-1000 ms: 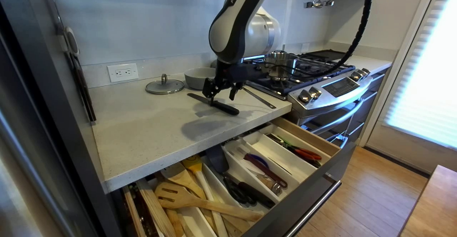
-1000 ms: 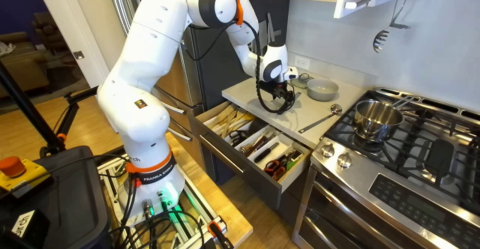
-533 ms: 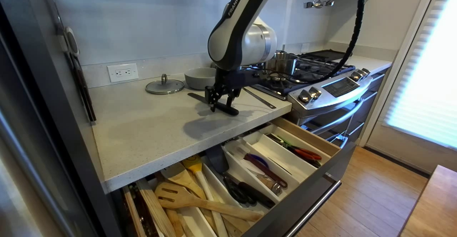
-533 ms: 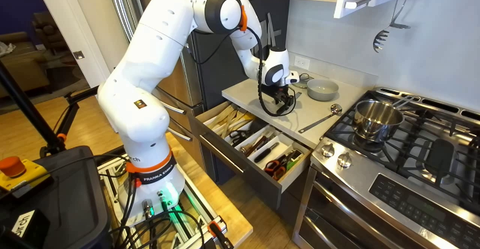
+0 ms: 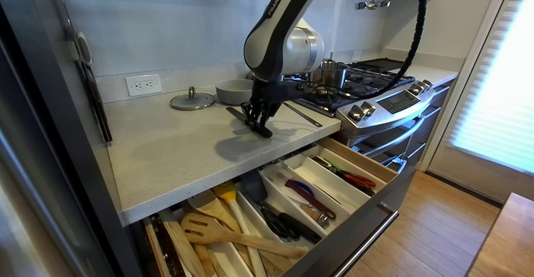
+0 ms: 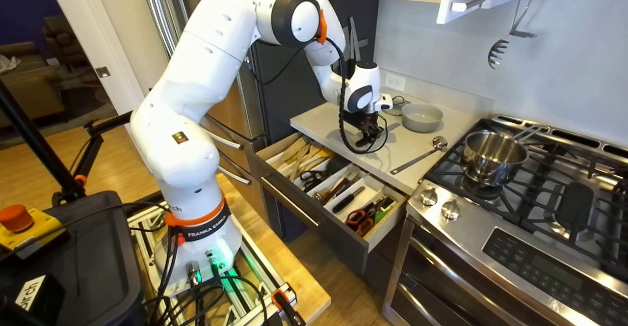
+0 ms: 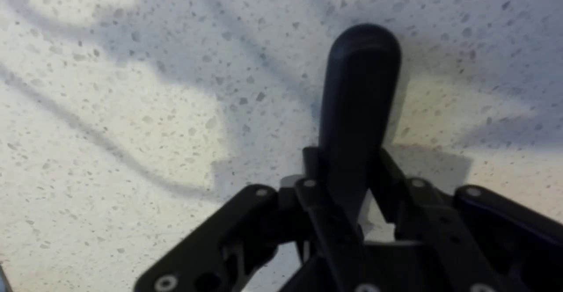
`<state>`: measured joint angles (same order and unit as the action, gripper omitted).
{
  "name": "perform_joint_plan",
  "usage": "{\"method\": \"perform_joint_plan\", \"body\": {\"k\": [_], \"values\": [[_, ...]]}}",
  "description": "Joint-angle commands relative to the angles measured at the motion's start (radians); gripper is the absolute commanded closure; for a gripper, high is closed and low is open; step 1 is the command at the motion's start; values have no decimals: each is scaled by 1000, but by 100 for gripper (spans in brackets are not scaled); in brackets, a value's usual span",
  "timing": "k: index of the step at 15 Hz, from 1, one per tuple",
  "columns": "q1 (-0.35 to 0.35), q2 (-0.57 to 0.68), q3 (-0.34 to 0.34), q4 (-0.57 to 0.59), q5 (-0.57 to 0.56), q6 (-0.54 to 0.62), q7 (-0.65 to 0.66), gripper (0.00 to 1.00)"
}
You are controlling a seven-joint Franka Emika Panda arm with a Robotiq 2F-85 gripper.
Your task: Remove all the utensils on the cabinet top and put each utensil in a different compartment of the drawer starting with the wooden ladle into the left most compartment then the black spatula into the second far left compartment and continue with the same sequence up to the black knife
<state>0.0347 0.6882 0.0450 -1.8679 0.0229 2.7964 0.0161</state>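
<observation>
The black knife lies on the countertop, its blade (image 5: 235,113) pointing back toward the bowl. My gripper (image 7: 347,162) has its fingers against both sides of the knife's handle (image 7: 361,85), and the handle's rounded end sticks out past the fingertips. In both exterior views the gripper (image 5: 256,126) is low over the counter. Below, the drawer (image 5: 371,222) stands pulled out. Several wooden utensils (image 5: 233,237) fill its left-most compartment; which is the wooden ladle I cannot tell. The black spatula (image 5: 253,185) lies in the second compartment, beside black-handled scissors.
A metal ladle (image 6: 417,159) lies on the counter near the stove. Behind the knife are a grey bowl (image 5: 232,92) and a glass lid (image 5: 192,101). A steel pot (image 6: 495,155) stands on the stove. Red-handled scissors (image 6: 360,219) occupy the drawer's right-most compartment.
My gripper has come down to the counter and its fingers have closed in on the knife's handle. The knife has turned slightly, its handle end shifting left in an exterior view.
</observation>
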Motion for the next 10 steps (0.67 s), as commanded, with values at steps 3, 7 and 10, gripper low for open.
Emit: {"method": "perform_joint_plan", "body": {"k": [3,7,10], "values": [[-60,-115,82,-124,38,-38,-70,92],[-76,-257,102,-269,50,-64,-96,92],[-96,-385,119,-391,92,-123,-138,92]]}}
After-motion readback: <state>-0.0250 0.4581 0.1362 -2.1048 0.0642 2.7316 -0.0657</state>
